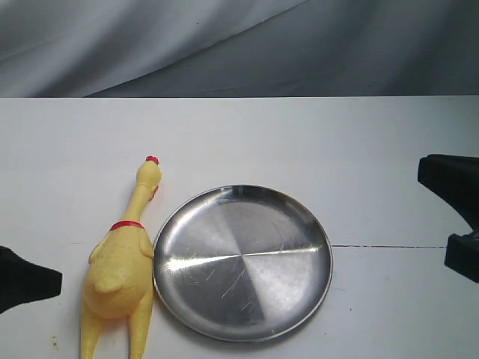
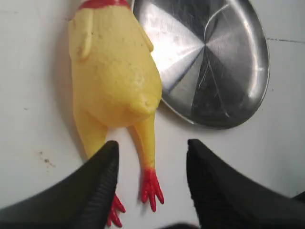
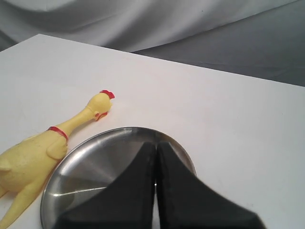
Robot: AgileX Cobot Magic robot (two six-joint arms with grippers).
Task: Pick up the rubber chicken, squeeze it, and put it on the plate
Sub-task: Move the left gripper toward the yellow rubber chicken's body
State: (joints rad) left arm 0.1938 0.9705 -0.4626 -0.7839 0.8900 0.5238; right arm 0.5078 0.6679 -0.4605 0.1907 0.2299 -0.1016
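left tool [image 2: 152, 145] parted, empty, over the rubber chicken [image 2: 114, 76] beside the plate [image 2: 214, 62], seemingly lined up to grasp; right tool [image 3: 156, 148] closed.

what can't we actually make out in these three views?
- Left wrist view: the rubber chicken loses its head to the top edge. One red foot sits partly behind the left gripper, whose jaws are open.
- Exterior view: the chicken's feet are cut off by the bottom edge. The left gripper is mostly off-frame, so its jaws are unreadable there.
- Right wrist view: the near part of the plate is hidden behind the right gripper, whose jaws are shut.
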